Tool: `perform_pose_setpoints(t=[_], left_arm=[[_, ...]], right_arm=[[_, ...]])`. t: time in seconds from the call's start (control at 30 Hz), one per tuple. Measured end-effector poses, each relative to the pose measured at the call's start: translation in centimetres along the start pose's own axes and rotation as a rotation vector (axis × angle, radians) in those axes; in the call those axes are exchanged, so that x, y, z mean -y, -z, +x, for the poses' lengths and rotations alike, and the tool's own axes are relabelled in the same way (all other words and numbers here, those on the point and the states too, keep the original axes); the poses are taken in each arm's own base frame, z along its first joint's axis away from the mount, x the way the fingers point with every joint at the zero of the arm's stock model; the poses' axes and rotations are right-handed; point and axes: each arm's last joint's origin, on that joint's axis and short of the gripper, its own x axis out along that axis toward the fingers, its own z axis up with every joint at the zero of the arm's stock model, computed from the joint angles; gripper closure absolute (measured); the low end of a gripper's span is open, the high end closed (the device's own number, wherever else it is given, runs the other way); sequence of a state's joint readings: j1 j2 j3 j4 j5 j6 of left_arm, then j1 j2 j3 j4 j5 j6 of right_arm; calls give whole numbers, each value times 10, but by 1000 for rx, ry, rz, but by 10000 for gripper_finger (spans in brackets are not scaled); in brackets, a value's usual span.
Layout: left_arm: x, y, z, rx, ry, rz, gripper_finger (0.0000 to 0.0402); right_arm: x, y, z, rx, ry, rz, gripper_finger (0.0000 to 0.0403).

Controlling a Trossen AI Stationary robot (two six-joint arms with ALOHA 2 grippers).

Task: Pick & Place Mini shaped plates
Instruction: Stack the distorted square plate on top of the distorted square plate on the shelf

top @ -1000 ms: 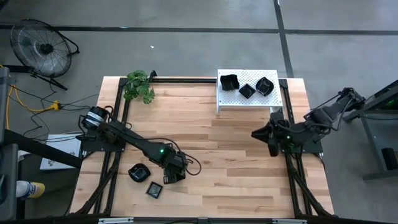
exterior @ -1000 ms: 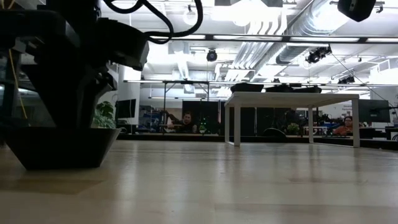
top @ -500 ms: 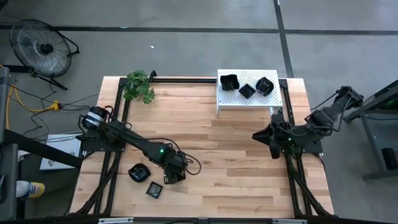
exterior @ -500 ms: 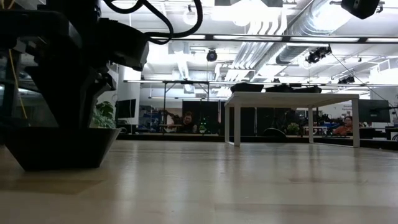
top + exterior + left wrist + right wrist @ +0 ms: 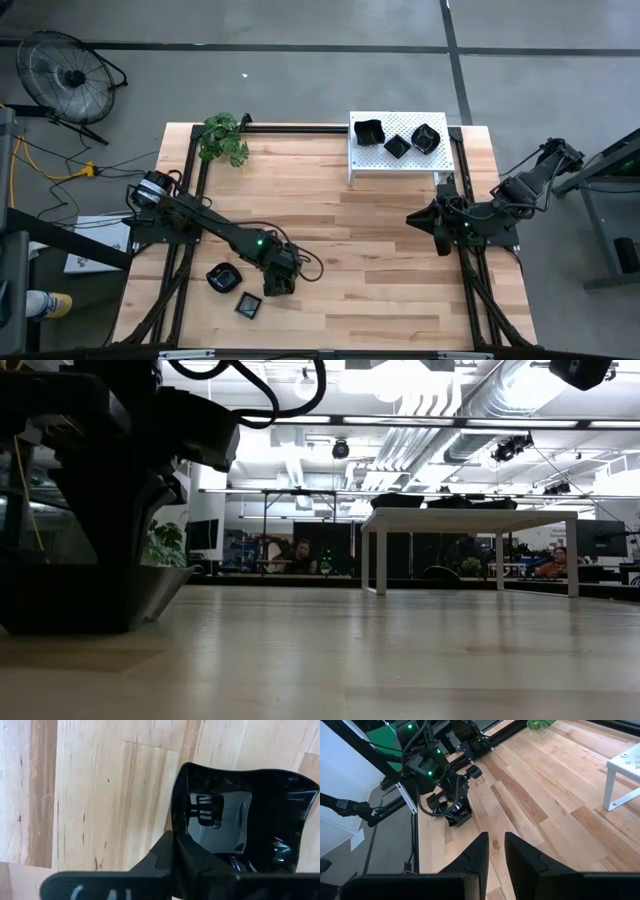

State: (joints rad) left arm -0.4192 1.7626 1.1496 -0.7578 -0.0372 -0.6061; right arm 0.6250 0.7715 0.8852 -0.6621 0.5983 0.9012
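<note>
My left gripper (image 5: 277, 283) points down near the table's front left and is shut on a glossy black mini plate (image 5: 240, 825) with a wavy rim. The low view shows this plate (image 5: 90, 600) large and close. A rounded plate (image 5: 222, 277) and a square plate (image 5: 248, 305) lie flat on the table beside it. Three more plates (image 5: 397, 146) sit on the white rack (image 5: 400, 172) at the back. My right gripper (image 5: 496, 855) hangs above the table's right side, a narrow gap between its fingers and nothing in it. My left gripper pinches the plate's side wall (image 5: 176, 822) at the rim, one finger (image 5: 162, 857) outside the plate and the other (image 5: 200, 862) inside the hollow. The fingers come from above, pointing down. In the low view the plate's underside is still down at the table top.
A potted plant (image 5: 224, 137) stands at the back left corner. Black frame rails (image 5: 190, 200) run along the left and right table edges. Bare wood lies between the front plates and the rack.
My left gripper has shut on the plate's wall without moving off its place. In the low view the plate has shifted and tipped a little as the fingers came together.
</note>
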Motion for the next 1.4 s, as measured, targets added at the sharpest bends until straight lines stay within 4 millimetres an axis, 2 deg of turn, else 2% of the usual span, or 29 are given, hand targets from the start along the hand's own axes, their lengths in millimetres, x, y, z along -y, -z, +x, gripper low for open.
perform_pose_setpoints(t=[0.33,0.5,0.87,1.13,1.4], left_arm=[[0,-1,-2,24,-2,6,400],[0,-2,-10,68,-2,-3,401],[-2,-11,-45,342,-25,-40,401],[-1,-19,-59,499,-43,-73,401],[6,-39,-89,716,-148,5,401]], right_arm=[[0,0,0,0,0,0,346],[0,0,0,0,0,0,346],[0,0,0,5,4,-2,346],[1,-1,0,51,41,-3,346],[-2,-2,7,145,117,-12,346]])
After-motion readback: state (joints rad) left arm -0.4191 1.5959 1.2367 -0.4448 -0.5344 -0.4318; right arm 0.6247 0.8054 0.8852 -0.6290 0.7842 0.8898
